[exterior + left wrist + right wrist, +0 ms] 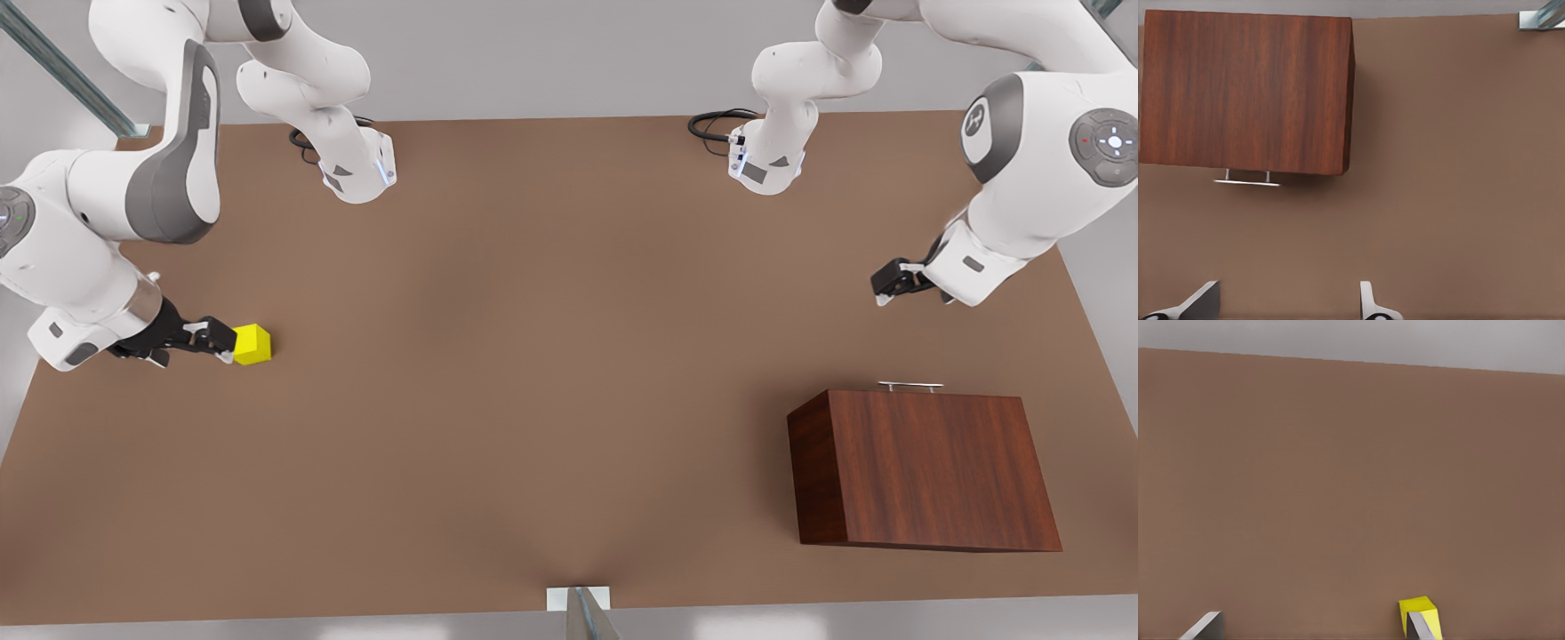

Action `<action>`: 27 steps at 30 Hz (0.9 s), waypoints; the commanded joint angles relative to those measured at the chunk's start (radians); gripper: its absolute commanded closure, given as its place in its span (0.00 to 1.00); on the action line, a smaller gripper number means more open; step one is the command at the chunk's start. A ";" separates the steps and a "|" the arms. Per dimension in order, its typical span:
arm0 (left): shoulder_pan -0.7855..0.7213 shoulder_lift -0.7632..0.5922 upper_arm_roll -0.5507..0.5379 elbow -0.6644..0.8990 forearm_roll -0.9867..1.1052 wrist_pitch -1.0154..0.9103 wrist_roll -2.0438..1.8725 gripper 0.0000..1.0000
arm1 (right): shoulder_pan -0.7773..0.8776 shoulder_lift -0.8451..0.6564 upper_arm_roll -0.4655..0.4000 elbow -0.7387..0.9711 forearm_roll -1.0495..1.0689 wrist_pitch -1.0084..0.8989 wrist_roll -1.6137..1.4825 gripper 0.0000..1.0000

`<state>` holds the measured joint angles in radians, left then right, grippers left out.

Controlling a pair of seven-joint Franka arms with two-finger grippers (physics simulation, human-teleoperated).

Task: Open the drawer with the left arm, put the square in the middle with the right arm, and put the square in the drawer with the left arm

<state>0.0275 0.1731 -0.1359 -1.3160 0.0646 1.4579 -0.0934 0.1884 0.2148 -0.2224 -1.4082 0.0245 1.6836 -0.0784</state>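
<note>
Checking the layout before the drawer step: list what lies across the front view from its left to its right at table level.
Right gripper, fingers open beside the cube → yellow square → bare brown tabletop → wooden cabinet with its drawer shut, and the silver handle at its far edge. The left gripper, fingers open, hangs beyond the cabinet.

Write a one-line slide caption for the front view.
Right gripper beside the yellow square; left gripper open above the table, cabinet drawer shut.

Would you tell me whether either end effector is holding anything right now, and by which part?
Nothing is held. The right end effector is open beside the yellow cube; the left end effector waits open.
</note>
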 commanded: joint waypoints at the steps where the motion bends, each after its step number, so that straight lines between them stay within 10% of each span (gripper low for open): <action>1: 0.000 0.002 0.002 0.000 0.008 -0.001 0.000 0.00 | 0.000 0.000 0.000 0.000 0.000 0.001 0.000 0.00; 4: 0.000 -0.021 0.061 -0.096 -0.002 -0.011 -0.009 0.00 | 0.000 0.000 0.000 -0.003 0.000 0.002 -0.001 0.00; 9: 0.000 -0.187 0.185 -0.713 -0.005 0.637 -0.884 0.00 | -0.050 -0.206 0.012 -0.446 0.012 0.277 -0.004 0.00; 12: 0.000 -0.181 0.185 -0.873 -0.006 0.930 -0.988 0.00 | -0.191 -0.127 0.189 -0.434 0.005 0.265 -0.018 0.00; 17: 0.002 -0.182 0.187 -0.951 -0.006 1.032 -1.077 0.00 | -0.247 -0.114 0.299 -0.549 -0.063 0.301 0.020 0.00; 27: 0.002 -0.123 0.182 -0.970 0.014 1.110 -1.016 0.00 | -0.314 -0.140 0.210 -0.776 -0.100 0.488 -0.290 0.00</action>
<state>-0.1795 0.0495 0.0460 -2.2924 0.0745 2.5754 -1.1091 -0.1297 0.0752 -0.0214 -2.1967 -0.0752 2.1870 -0.3692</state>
